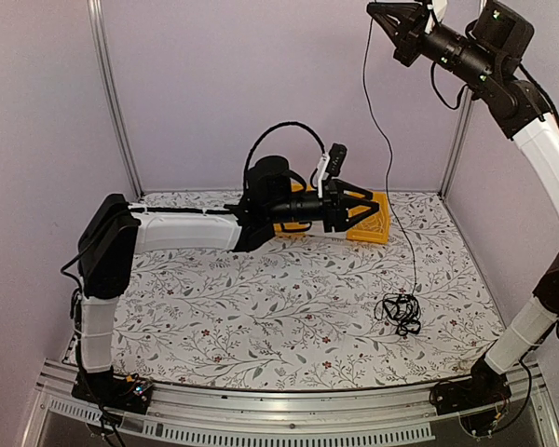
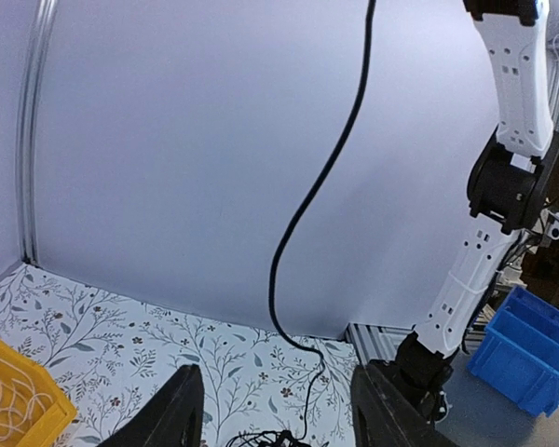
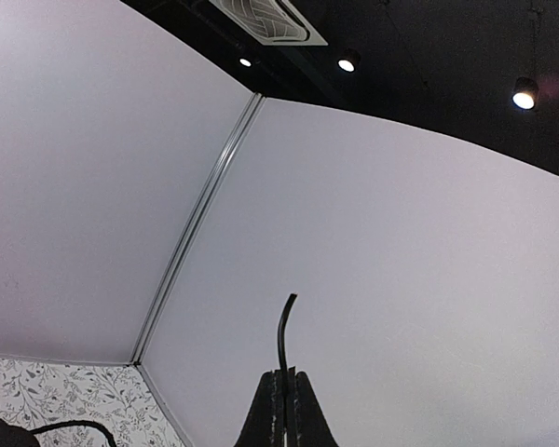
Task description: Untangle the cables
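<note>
A small clump of thin black cables (image 1: 401, 312) lies on the floral table at the right. One strand (image 1: 388, 149) rises from it to my right gripper (image 1: 380, 13), raised high at the top right and shut on the strand's end. In the right wrist view the cable tip (image 3: 283, 335) sticks out past the closed fingertips (image 3: 272, 400). My left gripper (image 1: 371, 205) is open and empty above the table's far middle, pointing right. In the left wrist view the hanging strand (image 2: 321, 177) runs down between its spread fingers (image 2: 172, 414) to the clump (image 2: 265, 438).
A yellow bin (image 1: 371, 223) sits on the table behind the left gripper; it also shows in the left wrist view (image 2: 14, 400) with pale cords inside. Blue bins (image 2: 522, 345) stand off the table beyond the right arm's base. Metal frame posts stand at the back corners.
</note>
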